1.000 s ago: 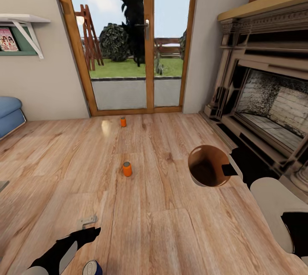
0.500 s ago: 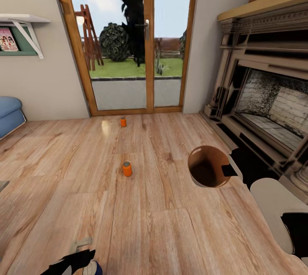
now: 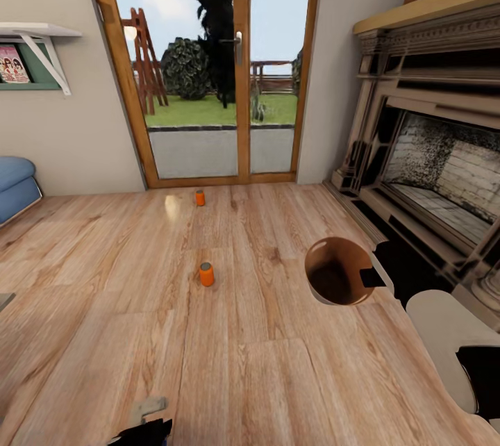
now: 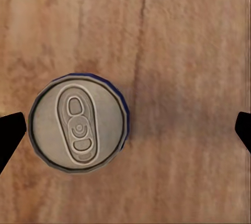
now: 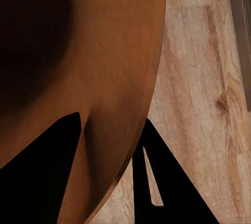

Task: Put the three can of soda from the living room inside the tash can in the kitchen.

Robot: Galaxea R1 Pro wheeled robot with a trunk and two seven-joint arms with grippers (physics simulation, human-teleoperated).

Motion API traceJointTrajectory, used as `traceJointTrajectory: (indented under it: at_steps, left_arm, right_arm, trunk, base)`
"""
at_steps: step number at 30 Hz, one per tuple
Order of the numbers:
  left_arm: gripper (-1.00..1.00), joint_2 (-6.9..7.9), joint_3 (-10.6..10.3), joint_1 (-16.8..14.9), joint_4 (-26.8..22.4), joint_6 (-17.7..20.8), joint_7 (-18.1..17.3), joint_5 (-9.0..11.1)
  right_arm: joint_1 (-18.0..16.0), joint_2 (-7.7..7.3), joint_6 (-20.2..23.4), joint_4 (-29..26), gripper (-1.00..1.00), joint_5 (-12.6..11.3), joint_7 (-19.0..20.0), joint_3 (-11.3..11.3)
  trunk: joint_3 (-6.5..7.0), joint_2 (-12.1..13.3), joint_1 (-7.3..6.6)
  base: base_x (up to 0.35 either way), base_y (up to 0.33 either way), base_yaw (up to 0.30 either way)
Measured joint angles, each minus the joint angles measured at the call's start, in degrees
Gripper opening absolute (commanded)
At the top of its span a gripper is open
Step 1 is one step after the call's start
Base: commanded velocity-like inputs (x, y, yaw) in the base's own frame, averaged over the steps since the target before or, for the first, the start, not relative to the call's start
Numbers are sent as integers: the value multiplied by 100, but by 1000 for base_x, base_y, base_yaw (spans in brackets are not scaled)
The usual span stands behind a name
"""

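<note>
**One bin, three cans on a plank floor**

One bin point(image 3: 340, 272), round and open-mouthed with a smooth orange-brown inside, sits at 3 o'clock in the head view; the right claw point(image 5: 112, 169) is closed on its rim, one finger inside and one outside. Three cans: two orange, one point(image 3: 206, 274) at centre, one point(image 3: 200, 197) at 12 o'clock by the glass doors point(image 3: 212, 64); one blue can point(image 4: 78, 123), grey-topped and upright, between the wide-open fingers of the left claw point(image 4: 125, 130).
</note>
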Motion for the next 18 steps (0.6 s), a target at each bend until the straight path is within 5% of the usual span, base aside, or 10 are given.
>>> traceJointTrajectory:
  at_steps: [18]
  left_arm:
    - [100, -143, -99, 6, 1, -11, 31, -1]
  right_arm:
    - [58, 3, -3, 0, -100, 3, 0, 17]
  trunk:
    - [0, 0, 0]
  base:
    - [0, 0, 0]
